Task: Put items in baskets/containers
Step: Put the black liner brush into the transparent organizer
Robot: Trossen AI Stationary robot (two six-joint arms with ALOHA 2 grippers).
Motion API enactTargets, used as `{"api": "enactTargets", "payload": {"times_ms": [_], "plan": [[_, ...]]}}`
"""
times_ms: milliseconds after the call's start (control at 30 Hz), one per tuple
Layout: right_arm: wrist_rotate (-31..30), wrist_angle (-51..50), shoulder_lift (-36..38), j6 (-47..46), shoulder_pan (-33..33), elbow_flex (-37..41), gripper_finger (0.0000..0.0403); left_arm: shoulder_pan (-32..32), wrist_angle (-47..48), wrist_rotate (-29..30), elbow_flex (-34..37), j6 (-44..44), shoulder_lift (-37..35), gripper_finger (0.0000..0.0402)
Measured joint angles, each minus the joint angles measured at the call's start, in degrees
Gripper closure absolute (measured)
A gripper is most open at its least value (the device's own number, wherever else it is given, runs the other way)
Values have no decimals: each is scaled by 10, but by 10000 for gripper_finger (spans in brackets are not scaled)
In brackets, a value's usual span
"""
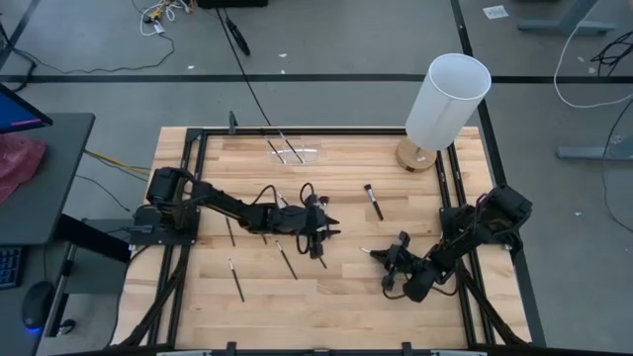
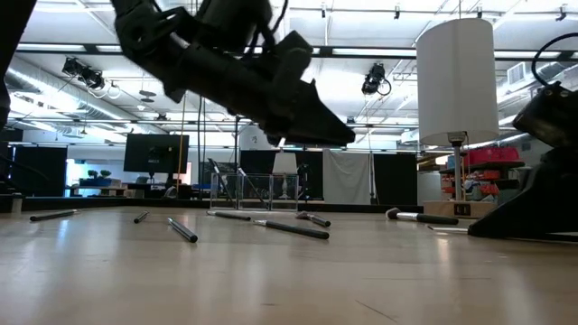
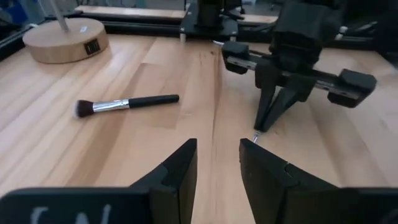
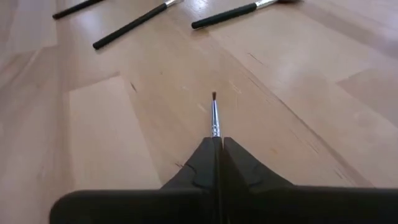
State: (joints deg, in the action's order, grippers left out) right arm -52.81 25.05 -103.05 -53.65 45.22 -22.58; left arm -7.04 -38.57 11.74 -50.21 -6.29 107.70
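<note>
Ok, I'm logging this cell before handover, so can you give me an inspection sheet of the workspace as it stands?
Surface: wooden table, black frame around it.
Job's things: clear organiser box at the far edge with brushes in it; large brush mid-table; several thin brushes loose on the left half.
Clutter: white cylinder on wooden base, far right corner.
Grippers: right gripper low at the table, shut on a fine brush; left gripper mid-table, fingers apart, nothing between them.
Cables: wires along the left arm; cords on the floor.
Surroundings: desk with a screen at left.
</note>
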Motion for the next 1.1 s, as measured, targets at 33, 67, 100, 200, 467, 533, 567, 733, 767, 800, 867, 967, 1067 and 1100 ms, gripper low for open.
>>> {"api": "enactTargets", "payload": {"times_ms": [33, 67, 100, 200, 467, 533, 567, 733, 767, 800, 867, 967, 1067, 1100], "plan": [[9, 18, 6, 16, -3, 3, 393, -2, -21, 0, 12, 7, 0, 280], [33, 47, 14, 35, -7, 7, 393, -4, -45, 0, 26, 12, 0, 280], [42, 83, 21, 59, -10, 9, 394, -7, -73, 0, 41, 19, 0, 280], [77, 214, 37, 167, -28, 32, 396, -17, -180, -1, 86, 44, 0, 280], [230, 585, 42, 426, -120, 72, 396, -45, -310, -16, 123, 75, 0, 280], [283, 612, 42, 450, -145, 67, 396, -48, -301, -46, 111, 86, 2, 280], [308, 614, 42, 456, -157, 60, 396, -48, -299, -66, 103, 89, 3, 280], [394, 601, 42, 473, -198, 22, 396, -47, -289, -123, 65, 92, 11, 278], [404, 598, 42, 475, -203, 17, 396, -46, -290, -131, 59, 100, 11, 276], [412, 596, 42, 477, -206, 12, 396, -46, -291, -137, 56, 109, 11, 271], [423, 596, 42, 483, -209, 5, 396, -47, -291, -149, 50, 127, 11, 257], [424, 596, 42, 484, -211, 3, 396, -48, -295, -170, 40, 142, 11, 230], [424, 594, 42, 483, -211, 3, 396, -49, -298, -196, 40, 145, 11, 207], [424, 594, 42, 483, -211, 3, 396, -50, -303, -199, 40, 145, 11, 202]]}}
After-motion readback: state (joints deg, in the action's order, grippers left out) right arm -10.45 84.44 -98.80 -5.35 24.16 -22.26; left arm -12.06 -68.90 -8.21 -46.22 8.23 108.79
